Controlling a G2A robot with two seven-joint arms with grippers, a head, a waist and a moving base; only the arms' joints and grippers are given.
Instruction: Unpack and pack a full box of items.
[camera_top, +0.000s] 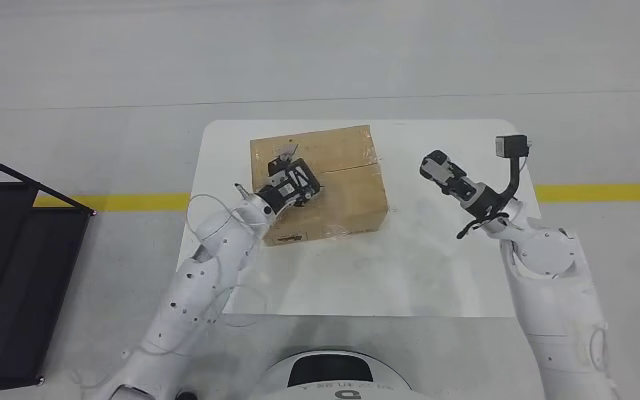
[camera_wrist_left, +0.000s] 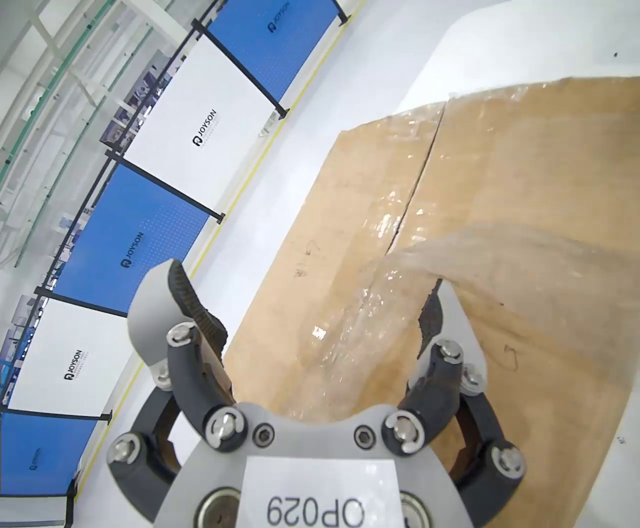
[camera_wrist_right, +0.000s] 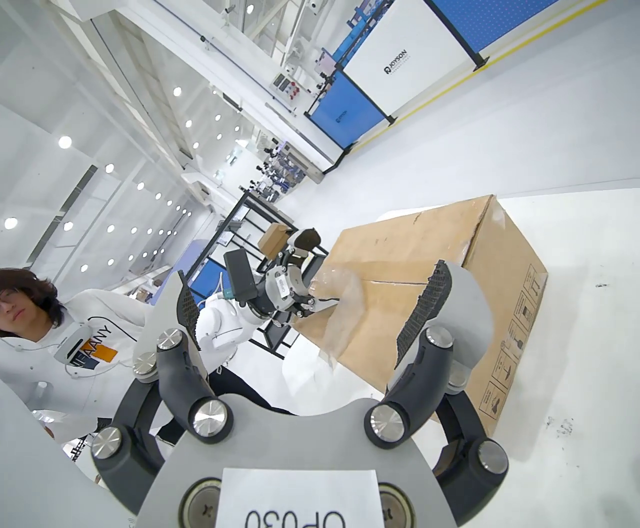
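The closed cardboard box (camera_top: 322, 186) sat on the far half of the white counter (camera_top: 400, 272), its top seam covered in clear tape (camera_wrist_left: 350, 320). The left pincer (camera_wrist_left: 305, 285) hung over the box's top, jaws spread wide and gripping nothing. A loose strip of the tape (camera_wrist_left: 480, 245) rose beside one finger, though whether it touched could not be told. The right pincer (camera_wrist_right: 311, 276) hovered over bare counter, well apart from the box, also wide open and holding nothing.
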